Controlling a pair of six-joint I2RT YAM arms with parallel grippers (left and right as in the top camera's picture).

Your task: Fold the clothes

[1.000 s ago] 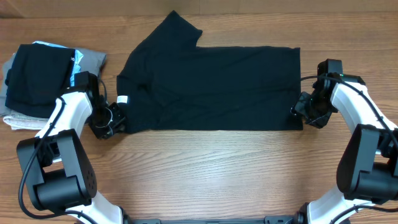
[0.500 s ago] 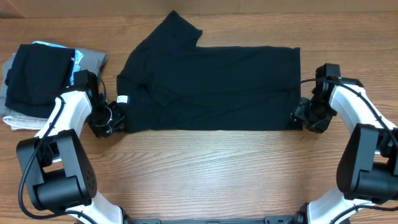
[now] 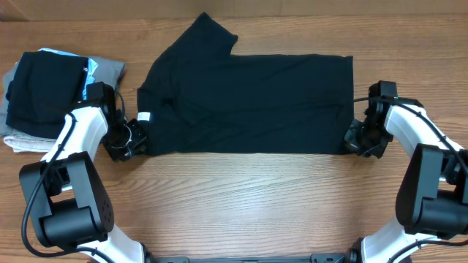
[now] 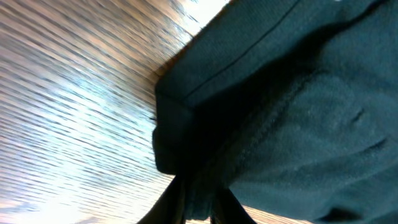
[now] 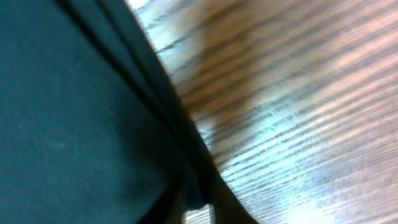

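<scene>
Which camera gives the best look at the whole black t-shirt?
Overhead: the black t-shirt lies flat, whole outline visible. Each wrist view shows only a patch of its edge against the wooden table.

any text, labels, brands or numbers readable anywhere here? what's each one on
No text can be read in any view.
White tag at the collar of the black shirt: too small to read.
Folded clothes pile at the left: no print shows.
</scene>
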